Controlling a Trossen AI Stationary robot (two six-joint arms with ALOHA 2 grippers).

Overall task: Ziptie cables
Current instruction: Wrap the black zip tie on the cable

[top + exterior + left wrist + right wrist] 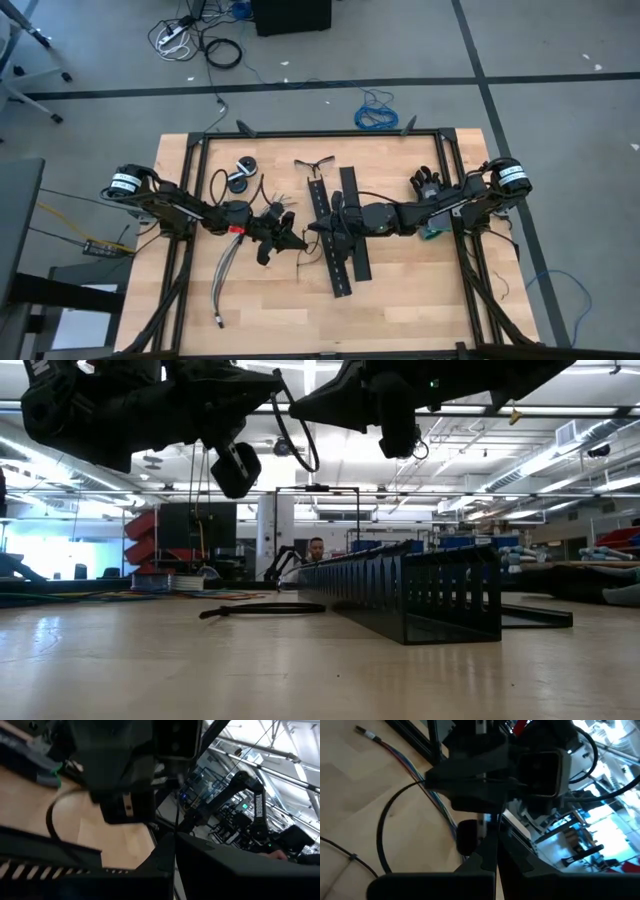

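My two grippers meet tip to tip above the middle of the table, both shut: left gripper coming from the left, right gripper from the right. A thin black ziptie runs between them and bows out into a loop, also seen in the low view as a loop. The cables, a loose bundle of thin wires, lie flat on the wood below and left of the left gripper. In the right wrist view the cables pass under the loop, untouched. My left gripper pinches the thin ziptie strip between its two fingertips, coming in level from the table's left. Which part of the strip it has cannot be told. The ziptie is clear of the table. My right gripper pinches the same ziptie between its fingertips, level from the table's right; the other hand crowds the spot. The loop hangs free beside the grippers.
Two wide black strips lie just under and right of the grippers, one perforated and standing tall in the low view, the other plain and low. Black rings and spare zipties sit at the far side. Black frame rails flank the table. A person shows beyond.
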